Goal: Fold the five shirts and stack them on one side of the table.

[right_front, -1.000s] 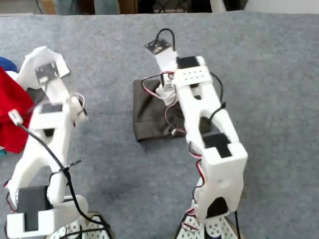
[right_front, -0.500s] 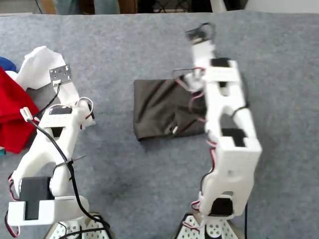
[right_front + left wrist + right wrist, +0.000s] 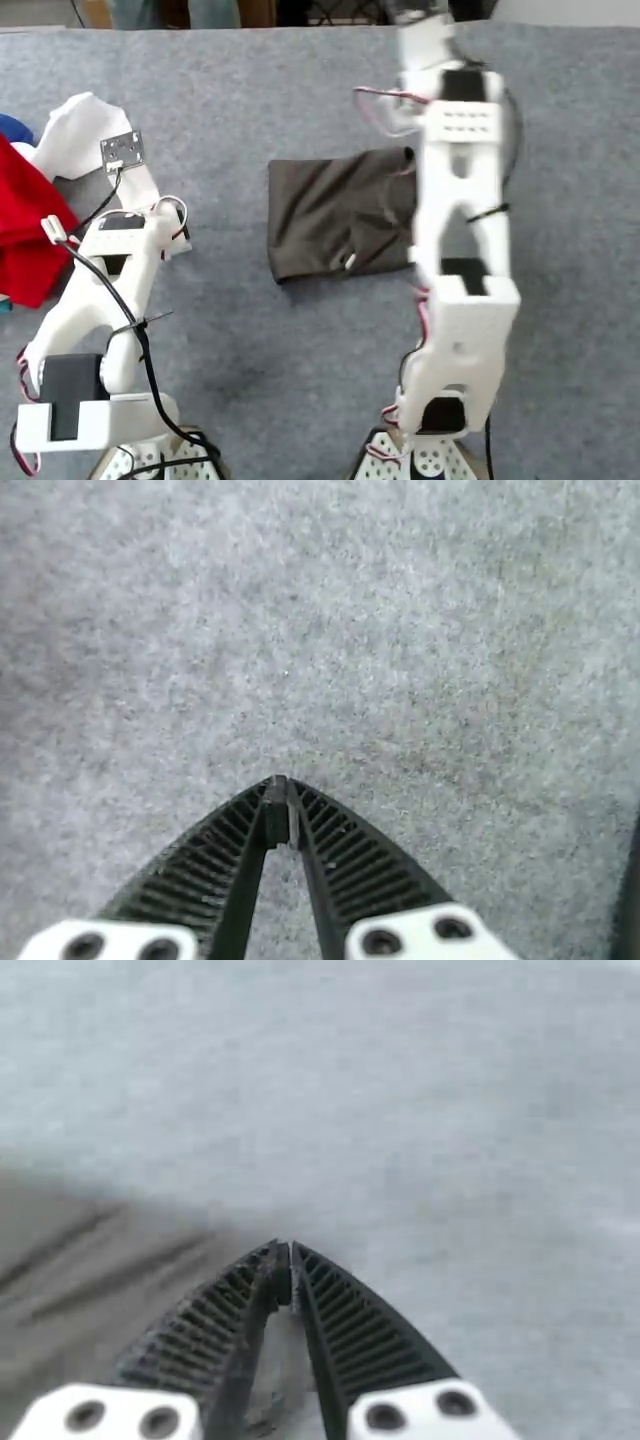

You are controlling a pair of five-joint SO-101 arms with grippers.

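Left gripper was seen closed, nothing held, above grey table; right gripper was likewise closed, empty.

Dark brown shirt folded to a rough rectangle, flat, approx mid table. At L edge: red shirt bunched, white shirt crumpled beside it, blue bit behind.
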